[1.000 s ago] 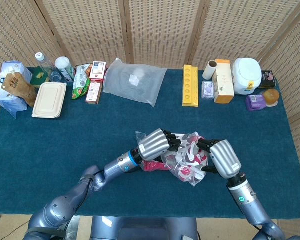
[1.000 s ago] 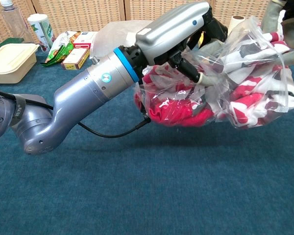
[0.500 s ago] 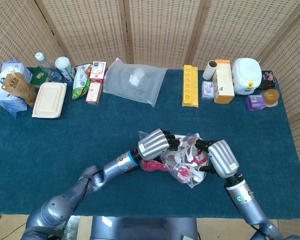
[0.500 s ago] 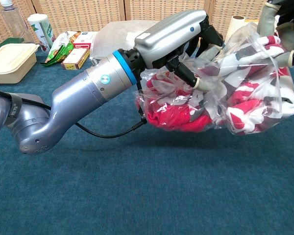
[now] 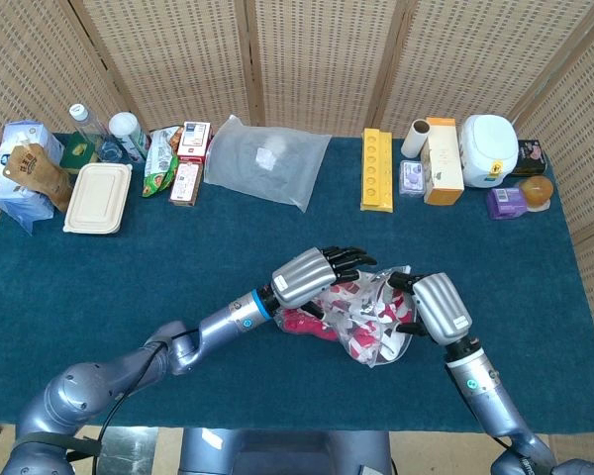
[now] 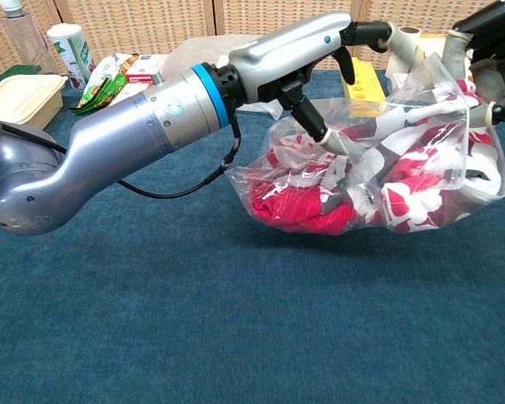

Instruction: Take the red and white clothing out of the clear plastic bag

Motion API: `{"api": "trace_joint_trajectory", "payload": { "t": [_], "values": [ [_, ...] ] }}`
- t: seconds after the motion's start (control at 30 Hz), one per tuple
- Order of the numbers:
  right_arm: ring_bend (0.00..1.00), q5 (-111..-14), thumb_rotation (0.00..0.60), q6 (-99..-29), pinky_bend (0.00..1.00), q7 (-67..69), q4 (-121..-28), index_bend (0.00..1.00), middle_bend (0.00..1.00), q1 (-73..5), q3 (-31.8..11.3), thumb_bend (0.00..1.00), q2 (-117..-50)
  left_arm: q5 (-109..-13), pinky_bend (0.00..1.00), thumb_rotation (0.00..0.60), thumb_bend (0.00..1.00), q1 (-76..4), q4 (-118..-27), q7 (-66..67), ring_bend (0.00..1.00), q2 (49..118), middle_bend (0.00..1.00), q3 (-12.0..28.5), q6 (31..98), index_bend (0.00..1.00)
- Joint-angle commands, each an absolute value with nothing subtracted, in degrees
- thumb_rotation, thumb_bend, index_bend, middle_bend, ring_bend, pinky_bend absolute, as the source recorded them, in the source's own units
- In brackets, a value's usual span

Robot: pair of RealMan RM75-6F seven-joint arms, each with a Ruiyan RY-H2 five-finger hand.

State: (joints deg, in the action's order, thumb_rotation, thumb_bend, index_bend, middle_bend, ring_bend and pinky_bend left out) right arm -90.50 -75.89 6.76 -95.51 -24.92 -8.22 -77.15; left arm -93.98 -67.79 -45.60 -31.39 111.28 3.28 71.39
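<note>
The left hand (image 5: 312,275) reaches in from the near left and sits over the left end of the clear plastic bag (image 6: 379,181), its fingers (image 6: 366,34) stretched out flat and apart above the plastic, with one lower fingertip touching the film near the bag's upper edge. It grips nothing that I can see. The bag hangs above the blue worktop (image 5: 178,257) between the two hands, its long axis running left to right, and the red and white clothing (image 6: 311,198) is still bundled inside, the solid red mass toward the left end. The right hand (image 5: 438,307) pinches the bag's right edge with curled fingers, lifting that side. The clothing therefore lies just below and right of the left hand, which looks the better placed to dig in.
</note>
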Motion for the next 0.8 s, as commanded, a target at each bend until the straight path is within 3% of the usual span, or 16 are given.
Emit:
{"api": "trace_joint_trajectory", "payload": {
  "t": [0.03, 0.4, 0.8],
  "values": [
    [0.74, -90.42, 0.6, -75.44, 0.78, 6.92, -94.47, 0.65, 0.57, -25.02, -7.85, 0.33, -76.96, -93.23, 0.3, 0.6, 0.0, -66.67, -54.7, -25.59, 0.14, 103.87, 0.18, 3.4, 68.79, 0.06],
    [0.74, -89.55, 0.6, -72.78, 0.77, 6.39, -91.93, 0.65, 0.57, -25.47, -6.41, 0.33, -76.62, -90.37, 0.3, 0.6, 0.0, -58.01, -75.34, -16.16, 0.14, 84.78, 0.18, 0.08, 67.78, 0.06],
    [0.74, -89.55, 0.6, -68.69, 0.77, 4.75, -89.91, 0.65, 0.57, -28.65, -6.42, 0.33, -79.87, -88.71, 0.29, 0.6, 0.0, -52.32, -79.27, -9.51, 0.14, 75.75, 0.18, -3.5, 63.9, 0.08]
  ]
}}
